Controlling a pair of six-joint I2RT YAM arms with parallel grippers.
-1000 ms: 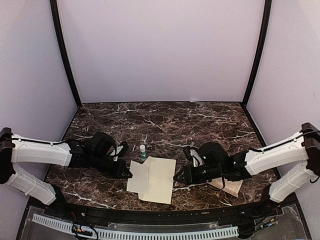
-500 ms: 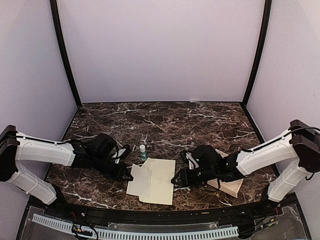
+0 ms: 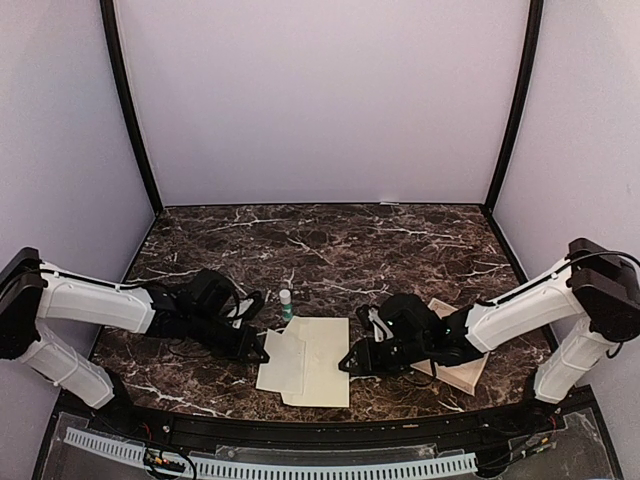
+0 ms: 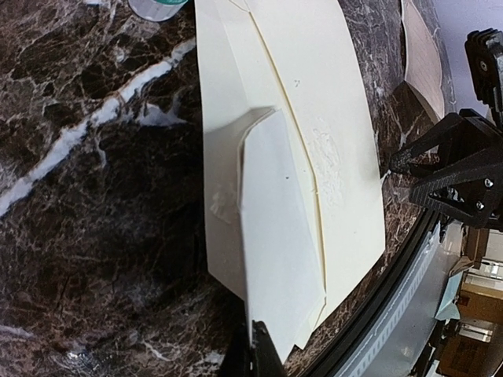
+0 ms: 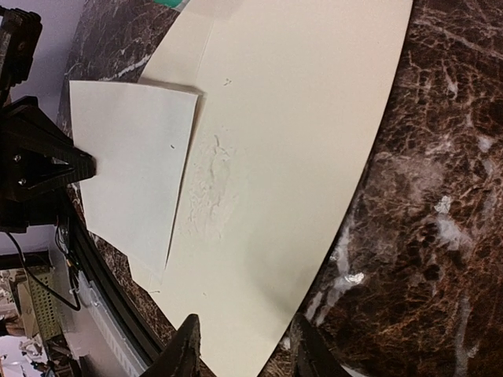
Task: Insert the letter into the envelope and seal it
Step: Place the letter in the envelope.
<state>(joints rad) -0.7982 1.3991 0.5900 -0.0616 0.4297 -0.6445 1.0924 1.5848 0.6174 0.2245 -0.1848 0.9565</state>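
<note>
The cream envelope lies flat at the table's front centre. The white letter lies over its open flap, at the envelope's mouth. My left gripper is shut on the letter's left edge, also seen in the top view. My right gripper stands open at the envelope's right edge. In the right wrist view its fingers straddle the envelope's near corner and hold nothing. A tan tray lies to the right, mostly under the right arm, with its edge in the left wrist view.
A small bottle with a green band stands just behind the envelope's back left corner. A rough, wrinkled patch marks the envelope next to the letter. The black front rim of the table runs close below the envelope.
The right arm has slid left, bringing its open gripper to the envelope's right edge. The left gripper has carried the letter slightly rightward, and the envelope has shifted a little.
</note>
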